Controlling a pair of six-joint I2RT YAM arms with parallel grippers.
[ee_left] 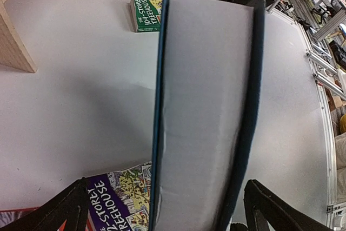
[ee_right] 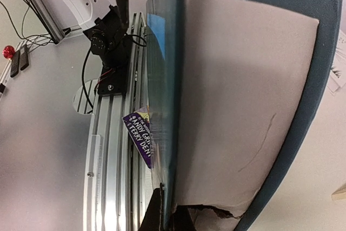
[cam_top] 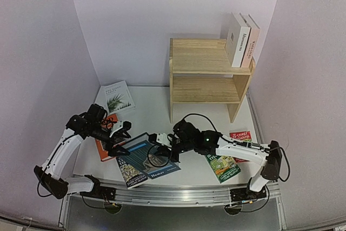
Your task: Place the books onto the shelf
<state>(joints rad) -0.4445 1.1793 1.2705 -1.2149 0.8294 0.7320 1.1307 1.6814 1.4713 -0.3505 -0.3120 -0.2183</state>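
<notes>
Two of eight shelved: a white hardback (cam_top: pixel 237 39) and a pale pink one (cam_top: pixel 251 40) stand upright at the right end of the top tier of the small light-wood two-tier shelf (cam_top: pixel 200 58); its lower tier holds nothing. The other six books are on the white table (cam_top: pixel 157 112) in front of the shelf. A red "Treehouse" paperback (cam_top: pixel 240 135) and a green one (cam_top: pixel 223 167) lie off the shelf's right foot. A white palm-leaf cover (cam_top: pixel 118 97) lies to the shelf's left. An orange book (cam_top: pixel 102 147) and a purple-blue "Treehouse" paperback (cam_top: pixel 130 174) lie further forward and left. The navy "Humor" book (cam_top: pixel 150 158), in front of the shelf between the two arms, is the one in hand. The right gripper (ee_right: pixel 166 217) is clamped on the edge of its cover. The left gripper (ee_left: pixel 166 187) is spread wide, straddling its page block without gripping. By this look, the job is about a quarter done.
</notes>
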